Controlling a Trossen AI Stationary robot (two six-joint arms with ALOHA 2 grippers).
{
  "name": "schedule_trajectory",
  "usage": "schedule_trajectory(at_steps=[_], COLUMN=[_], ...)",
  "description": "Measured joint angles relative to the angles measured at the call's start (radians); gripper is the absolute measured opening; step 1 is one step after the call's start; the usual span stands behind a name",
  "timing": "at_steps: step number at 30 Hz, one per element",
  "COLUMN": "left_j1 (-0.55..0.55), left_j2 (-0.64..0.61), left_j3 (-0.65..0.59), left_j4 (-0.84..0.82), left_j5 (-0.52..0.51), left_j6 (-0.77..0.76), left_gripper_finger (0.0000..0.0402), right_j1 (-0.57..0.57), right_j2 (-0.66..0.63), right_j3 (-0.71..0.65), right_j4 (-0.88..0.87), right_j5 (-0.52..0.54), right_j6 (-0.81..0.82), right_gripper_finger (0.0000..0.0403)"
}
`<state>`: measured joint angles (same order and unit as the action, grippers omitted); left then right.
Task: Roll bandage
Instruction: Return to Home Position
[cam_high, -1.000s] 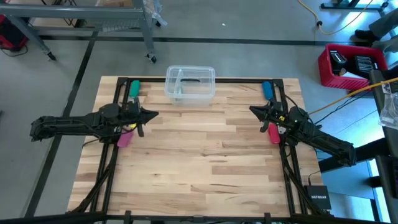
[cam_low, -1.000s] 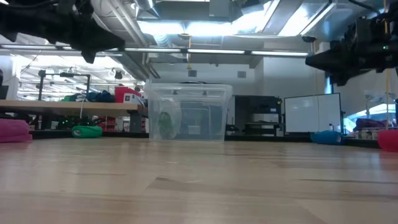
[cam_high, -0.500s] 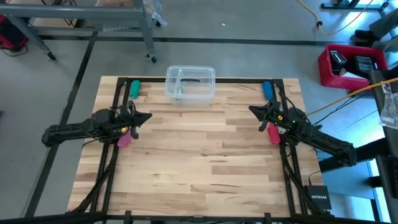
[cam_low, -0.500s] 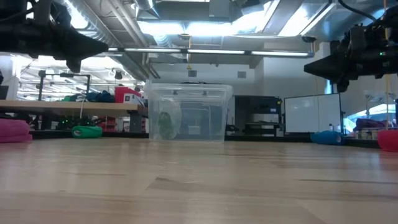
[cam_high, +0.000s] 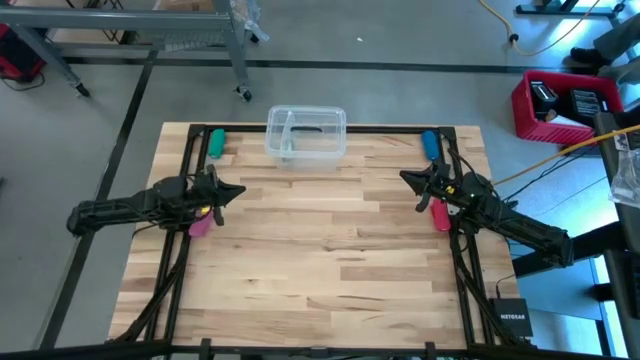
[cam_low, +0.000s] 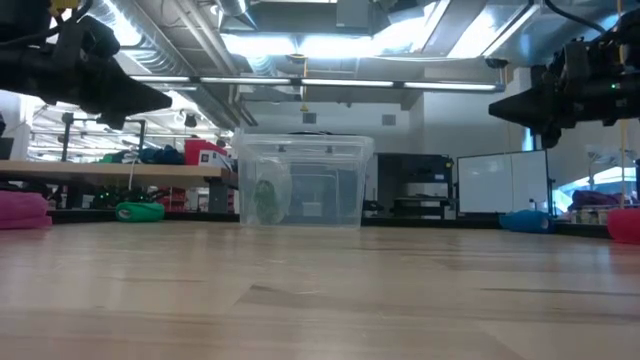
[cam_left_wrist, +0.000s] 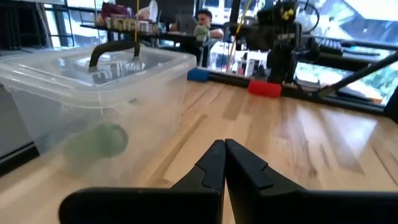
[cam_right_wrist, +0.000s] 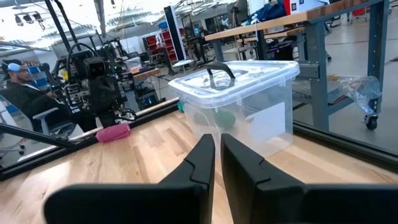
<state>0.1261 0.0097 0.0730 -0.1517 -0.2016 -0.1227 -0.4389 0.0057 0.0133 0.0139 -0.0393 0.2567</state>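
Where the bandage (cam_left_wrist: 102, 140) lies: inside the transparent bin (cam_high: 340, 138), ahead of both grippers and touched by neither of them. Through the cloudy wall it is only a soft green lump. Whether it is rolled or wrapped cannot be made out.
Transparent bin: it stands beyond the tips of both grippers, about midway between them and well apart from each. The lid is on, and its dark handle (cam_right_wrist: 219, 73) points up.
Left gripper (cam_high: 238, 188): it hangs above the table and points across toward the right gripper. Its fingers (cam_left_wrist: 245, 171) are pressed together tip to tip and carry nothing.
Right gripper (cam_high: 403, 176): it also hangs above the table, facing the left gripper with bare wood between them. Its fingers (cam_right_wrist: 196, 162) stand only a thin slit apart, with nothing in that slit.
Low view: both grippers are dark shapes against the ceiling lights, and the picture's edges cut off their arms. The fingers cannot be read there.
Pink cylinder (cam_high: 200, 222): it lies just beside the left gripper, on the wrist side, and the arm covers a part of it.
Red cylinder (cam_high: 440, 215): it lies close behind the right gripper and is half hidden under that arm.
Person (cam_right_wrist: 22, 93): seated in the room beyond the left arm, cut off by the edge of the right wrist view.
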Motion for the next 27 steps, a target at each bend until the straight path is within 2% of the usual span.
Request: schedule_trajectory(at_steps=[27], left_j1=[0.000], left_j2=[0.007], left_j3=[0.002], left_j4=[-0.016], left_j5=[0.000], left_j6=[0.000], left_gripper_finger=[0.0003], right_j1=[0.000], right_j2=[0.000], right_j3=[-0.001], right_j4=[-0.002], right_j5=[0.004], right_j6=[0.000], right_gripper_finger=[0.0032])
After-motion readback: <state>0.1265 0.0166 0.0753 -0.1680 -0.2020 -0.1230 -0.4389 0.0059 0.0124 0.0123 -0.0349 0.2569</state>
